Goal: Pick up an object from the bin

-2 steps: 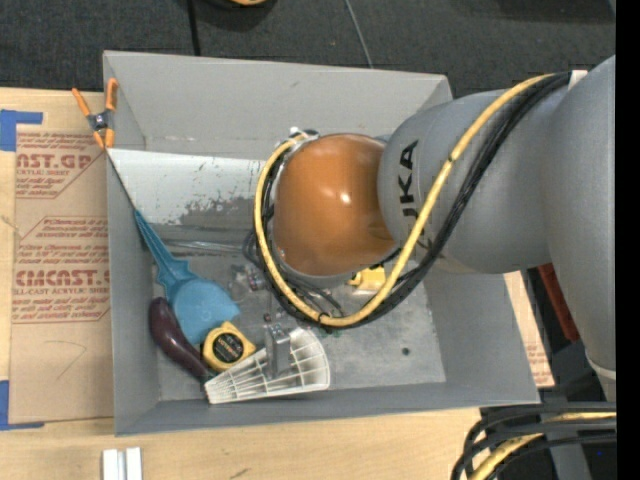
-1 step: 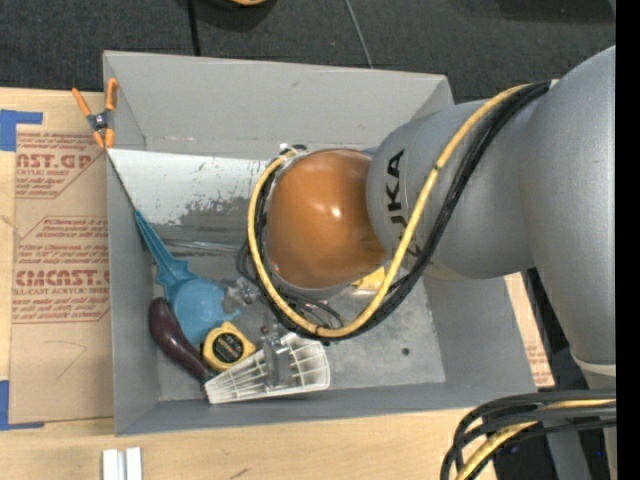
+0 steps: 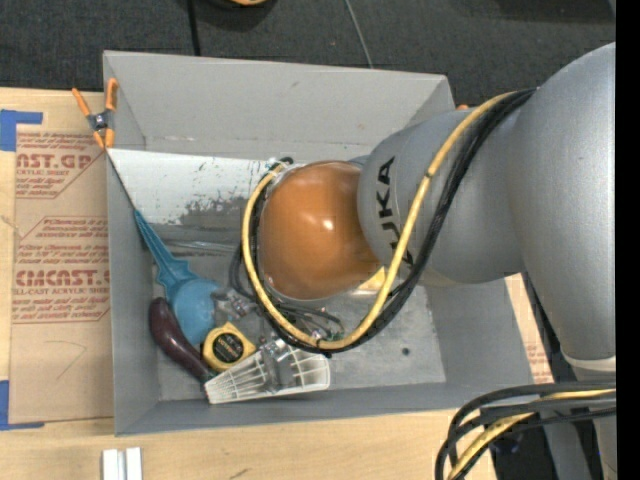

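**Arm low over near-left heap in bin**

Grey metal bin (image 3: 300,98), walls sloping in. Silver arm (image 3: 520,198) reaches in from the right. Its glossy orange dome cover (image 3: 310,230), ringed by yellow and black cables, sits low over the bin's middle. Jaws lie beneath the cover; open or closed, cannot tell.

Small heap at near left, just beside the cover's near-left edge:
- yellow and black round tape measure (image 3: 225,346), nearest the cover
- clear ribbed plastic piece (image 3: 270,376), flat, right of and touching the tape measure
- teal rubber bulb with long tapered tip (image 3: 190,303), tip pointing far-left
- dark maroon curved handle-shaped thing (image 3: 172,336), against the bulb's left side

Which thing the arm is over cannot be told.
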Action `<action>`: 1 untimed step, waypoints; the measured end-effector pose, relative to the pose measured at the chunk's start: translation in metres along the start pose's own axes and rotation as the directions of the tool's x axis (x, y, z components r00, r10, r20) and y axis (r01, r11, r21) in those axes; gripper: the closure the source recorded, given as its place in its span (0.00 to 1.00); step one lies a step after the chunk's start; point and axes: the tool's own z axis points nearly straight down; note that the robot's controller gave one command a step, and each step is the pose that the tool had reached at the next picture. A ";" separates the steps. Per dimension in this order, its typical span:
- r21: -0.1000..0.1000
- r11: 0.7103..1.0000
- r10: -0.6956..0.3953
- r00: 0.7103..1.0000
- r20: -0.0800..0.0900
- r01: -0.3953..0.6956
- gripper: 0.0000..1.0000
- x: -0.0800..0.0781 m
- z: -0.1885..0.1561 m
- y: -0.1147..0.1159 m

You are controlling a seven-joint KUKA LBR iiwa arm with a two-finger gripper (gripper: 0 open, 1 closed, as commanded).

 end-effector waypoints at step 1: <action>-0.001 0.995 -0.103 0.995 -0.003 0.103 0.00 -0.008 0.026 0.010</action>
